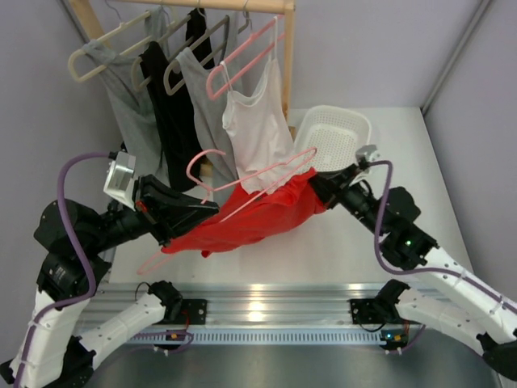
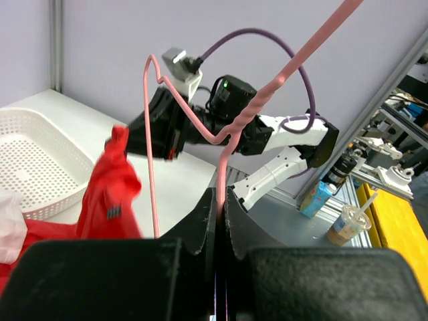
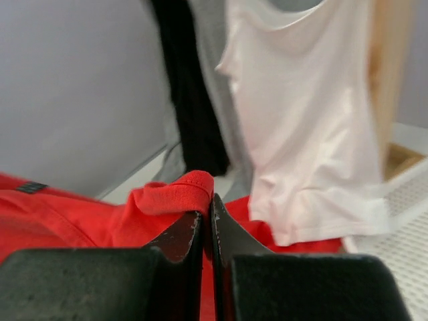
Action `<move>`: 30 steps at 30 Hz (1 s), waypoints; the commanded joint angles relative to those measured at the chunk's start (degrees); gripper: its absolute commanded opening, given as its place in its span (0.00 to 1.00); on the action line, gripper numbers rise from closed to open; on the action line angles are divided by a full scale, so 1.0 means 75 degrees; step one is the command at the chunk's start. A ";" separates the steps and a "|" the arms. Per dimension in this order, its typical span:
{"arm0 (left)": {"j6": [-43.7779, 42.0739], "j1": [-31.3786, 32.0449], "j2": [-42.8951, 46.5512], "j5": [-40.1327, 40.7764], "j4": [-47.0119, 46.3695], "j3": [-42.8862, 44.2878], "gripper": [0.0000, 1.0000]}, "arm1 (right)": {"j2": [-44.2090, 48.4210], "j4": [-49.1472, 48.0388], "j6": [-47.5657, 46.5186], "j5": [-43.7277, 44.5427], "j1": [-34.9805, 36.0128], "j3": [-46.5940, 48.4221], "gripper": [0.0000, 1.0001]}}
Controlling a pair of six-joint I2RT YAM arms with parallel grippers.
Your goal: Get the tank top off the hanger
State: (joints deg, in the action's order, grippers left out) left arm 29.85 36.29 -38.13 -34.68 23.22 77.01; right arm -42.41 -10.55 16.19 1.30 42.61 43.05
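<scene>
A red tank top (image 1: 250, 217) hangs stretched between my two grippers above the table. A pink wire hanger (image 1: 242, 174) runs through it, hook at the upper left. My left gripper (image 1: 212, 208) is shut on the pink hanger's wire (image 2: 219, 190) at the garment's left end. My right gripper (image 1: 317, 187) is shut on a red strap of the tank top (image 3: 180, 194) at its right end. In the left wrist view the red cloth (image 2: 107, 190) hangs off the hanger (image 2: 150, 134) in front of the white basket.
A wooden rack (image 1: 266, 6) at the back holds grey, black and white tops (image 1: 254, 121) on hangers. A white perforated basket (image 1: 343, 137) sits at the back right. The table's near edge has an aluminium rail (image 1: 258, 311).
</scene>
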 commanded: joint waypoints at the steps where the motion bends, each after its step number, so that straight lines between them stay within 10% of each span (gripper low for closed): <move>1: -0.0018 -0.0011 -0.0306 0.0380 -0.0284 0.0360 0.00 | -0.0496 -0.1601 -0.0083 -0.1404 0.0750 -0.0173 0.00; 17: 0.0005 -0.0011 -0.1431 0.1998 -0.0296 0.1578 0.00 | -0.4621 -0.6163 -0.1092 -0.0712 0.3834 0.0669 0.09; 19: 0.0040 -0.0011 -0.1513 0.2057 -0.0296 0.1965 0.00 | -0.5031 -0.6491 -0.1057 -0.0736 0.3846 0.0764 0.29; 22: 0.0134 -0.0011 -0.1747 0.2010 -0.0296 0.2374 0.00 | -0.5512 -0.7297 -0.0975 -0.0712 0.3834 0.0729 0.98; 30: 0.0578 -0.0011 -0.2099 0.1648 -0.0342 0.3044 0.00 | -0.6778 -0.6902 -0.0974 -0.0901 0.3846 0.1818 0.99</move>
State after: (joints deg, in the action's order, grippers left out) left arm 31.46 36.29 -52.99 -20.53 23.99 96.79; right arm -91.20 -56.55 8.62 -4.67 70.39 52.56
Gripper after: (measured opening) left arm 0.049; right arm 0.991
